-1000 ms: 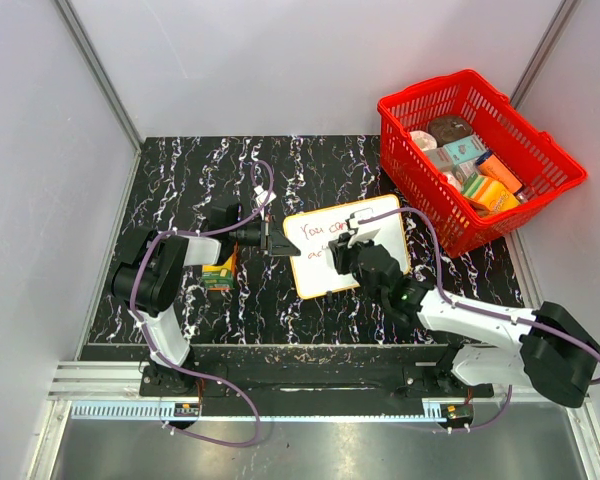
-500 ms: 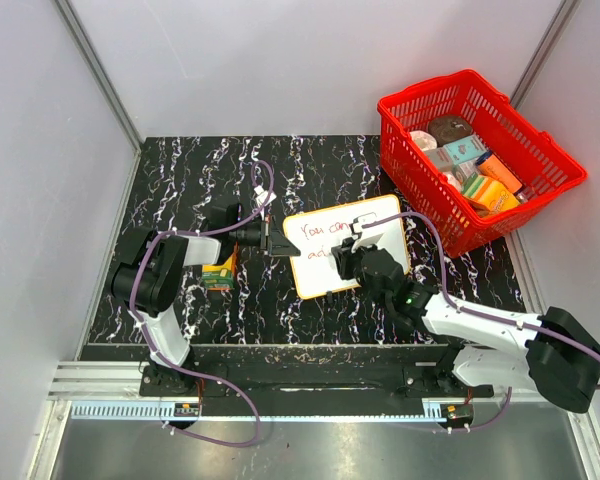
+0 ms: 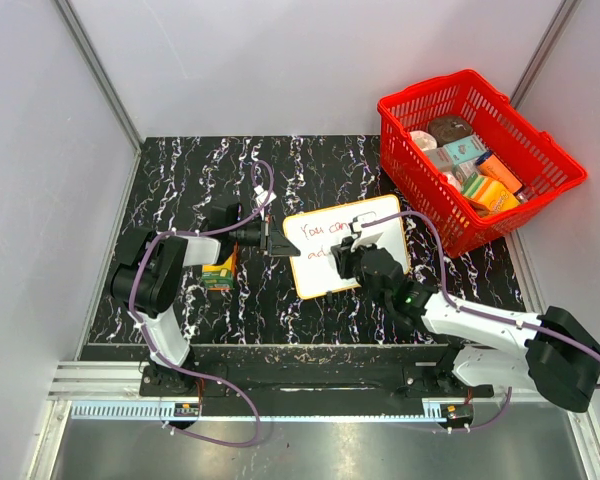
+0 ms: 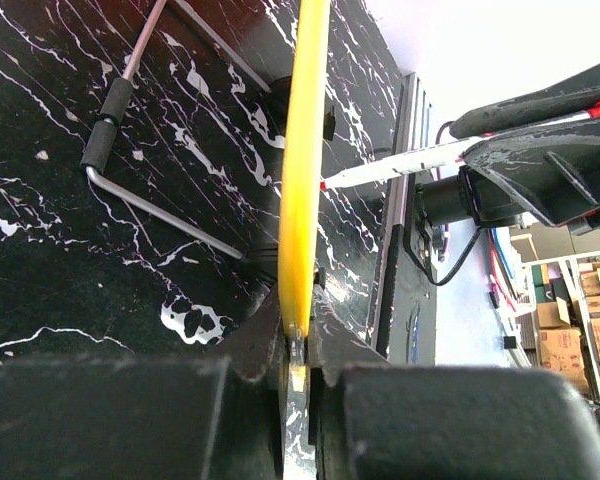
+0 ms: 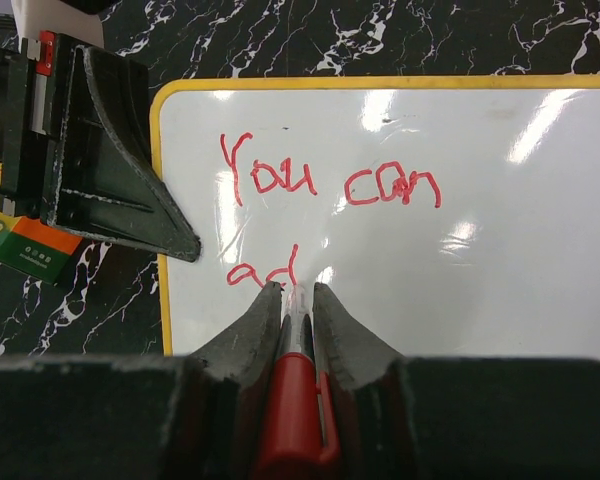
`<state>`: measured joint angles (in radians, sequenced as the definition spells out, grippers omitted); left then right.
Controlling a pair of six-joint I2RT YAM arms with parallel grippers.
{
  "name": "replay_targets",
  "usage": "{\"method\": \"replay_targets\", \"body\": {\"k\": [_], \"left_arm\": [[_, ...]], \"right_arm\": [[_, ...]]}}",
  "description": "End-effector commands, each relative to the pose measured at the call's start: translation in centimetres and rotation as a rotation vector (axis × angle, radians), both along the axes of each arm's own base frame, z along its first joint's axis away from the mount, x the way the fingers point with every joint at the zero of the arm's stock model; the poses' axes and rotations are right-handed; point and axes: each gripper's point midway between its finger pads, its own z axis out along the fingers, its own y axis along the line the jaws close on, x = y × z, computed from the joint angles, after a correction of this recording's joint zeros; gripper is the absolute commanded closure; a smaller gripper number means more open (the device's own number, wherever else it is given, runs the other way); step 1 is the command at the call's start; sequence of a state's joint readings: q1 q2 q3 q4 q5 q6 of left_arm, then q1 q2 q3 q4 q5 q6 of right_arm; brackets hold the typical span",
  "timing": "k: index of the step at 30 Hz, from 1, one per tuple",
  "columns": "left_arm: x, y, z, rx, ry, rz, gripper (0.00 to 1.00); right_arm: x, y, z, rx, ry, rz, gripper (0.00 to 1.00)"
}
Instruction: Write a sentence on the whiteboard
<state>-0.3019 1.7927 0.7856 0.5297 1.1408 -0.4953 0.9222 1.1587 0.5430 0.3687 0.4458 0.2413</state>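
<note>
The whiteboard is held up above the black marbled table, white with a yellow rim. The sentence reads "You can" in red, with "ad" begun below. My left gripper is shut on the board's left edge; in the left wrist view the yellow rim runs edge-on between my jaws. My right gripper is shut on a red marker, its tip down on the board at the "d". The marker also shows in the left wrist view.
A red basket full of packets stands at the back right. A small green and orange box lies left of the board, under the left arm. A metal wire stand lies under the board.
My right gripper has shifted slightly to the right along the second line, and the red writing there has grown a little. The left gripper and the board have not moved.
</note>
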Motion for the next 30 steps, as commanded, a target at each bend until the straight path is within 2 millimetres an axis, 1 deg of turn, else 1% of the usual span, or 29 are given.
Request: {"method": "replay_targets", "body": {"k": [1,7,12,22,28,30], "left_arm": [[-0.3,-0.4,2.1,-0.03,-0.066,-0.047,1.0],[-0.4,-0.5,2.0,-0.03,-0.065,-0.05,1.0],[-0.4,-0.5,2.0,-0.03,-0.063,-0.05,1.0],[-0.4,-0.5,2.0,-0.03,-0.066,-0.05,1.0],[-0.5,-0.5,2.0,-0.03,-0.064,-0.051,1.0],[-0.5,-0.5,2.1,-0.031,-0.067,-0.051,1.0]], "right_arm": [[1.1,0.3,2.6,0.038,-0.052,-0.032,1.0],[1.7,0.5,3.4,0.042,-0.071,-0.045,1.0],[1.8,0.6,3.3,0.041,-0.073,-0.049,1.0],[2.1,-0.6,3.1,0.031,-0.066,-0.095,1.0],[2.1,-1.6,3.0,0.009,-0.071,-0.117,1.0],[1.9,-1.6,2.8,0.01,-0.067,-0.105,1.0]]}}
